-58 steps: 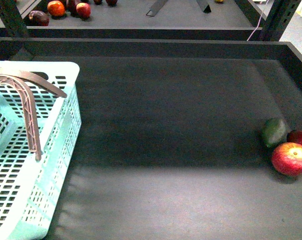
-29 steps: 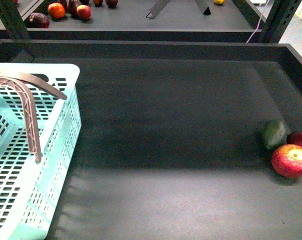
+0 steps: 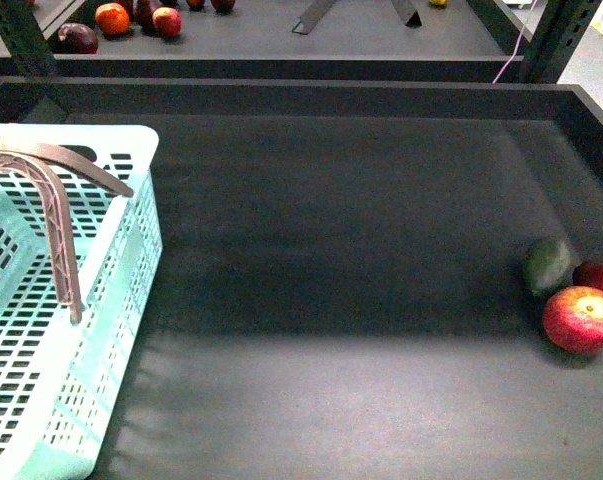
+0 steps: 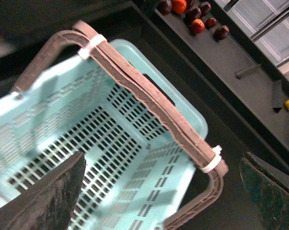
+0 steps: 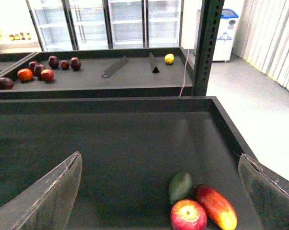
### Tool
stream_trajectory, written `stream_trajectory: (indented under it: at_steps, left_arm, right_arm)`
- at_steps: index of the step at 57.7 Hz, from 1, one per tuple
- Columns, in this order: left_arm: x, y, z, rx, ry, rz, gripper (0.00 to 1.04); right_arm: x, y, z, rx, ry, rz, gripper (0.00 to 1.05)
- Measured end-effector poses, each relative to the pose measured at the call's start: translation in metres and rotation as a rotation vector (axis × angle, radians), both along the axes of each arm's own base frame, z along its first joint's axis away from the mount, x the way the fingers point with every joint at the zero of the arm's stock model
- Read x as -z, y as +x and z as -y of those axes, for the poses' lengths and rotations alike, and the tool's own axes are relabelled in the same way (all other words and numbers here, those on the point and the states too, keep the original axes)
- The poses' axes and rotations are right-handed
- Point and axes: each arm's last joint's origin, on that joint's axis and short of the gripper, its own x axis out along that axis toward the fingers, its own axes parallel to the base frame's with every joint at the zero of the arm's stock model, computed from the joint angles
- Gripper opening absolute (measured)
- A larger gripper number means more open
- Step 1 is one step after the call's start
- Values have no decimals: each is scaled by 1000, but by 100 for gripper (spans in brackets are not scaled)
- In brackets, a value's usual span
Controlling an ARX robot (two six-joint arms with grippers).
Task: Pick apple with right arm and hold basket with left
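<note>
The apple [image 3: 581, 318], red with a yellow blush at its stem, lies at the tray's right edge; in the right wrist view the apple [image 5: 188, 215] sits low between the jaws. My right gripper [image 5: 158, 201] hangs open some way back from it, holding nothing. The mint-green basket [image 3: 121, 260] stands at the left with its brown handle [image 3: 66, 230] lying across the top. My left gripper [image 4: 158, 201] is open above the basket [image 4: 149, 187], near one end of the handle [image 4: 149, 100] and apart from it. Neither gripper shows in the front view.
A dull green fruit [image 3: 548, 264] and a darker red fruit [image 3: 601, 275] touch the apple on its far side. The dark tray wall [image 3: 591, 110] rises on the right. Several fruits [image 3: 111, 17] lie on the shelf behind.
The front view has tilted very slightly, so the far shelf sits a little higher in the picture. The basket and the fruits have not moved.
</note>
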Motion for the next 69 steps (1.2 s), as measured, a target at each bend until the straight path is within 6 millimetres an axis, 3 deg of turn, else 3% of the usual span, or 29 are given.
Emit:
stream_trajectory:
  at_steps: [10, 20, 32, 49, 69]
  left_arm:
    - [19, 55, -13, -75, -315, -118, 98]
    - [43, 97, -18, -151, -476, -194, 98]
    - [40, 137, -19, -190, -574, -143, 98]
    - [33, 153, -16, -197, -646, -115, 98]
    - [55, 174, -22, -273, -602, -213, 98]
  right_arm:
    - [0, 0, 0, 0, 0, 0, 96]
    - [0, 0, 0, 0, 0, 0, 96]
    - [0, 0, 0, 0, 0, 0, 96]
    - [0, 0, 0, 0, 0, 0, 96]
    - [0, 0, 0, 0, 0, 0, 96]
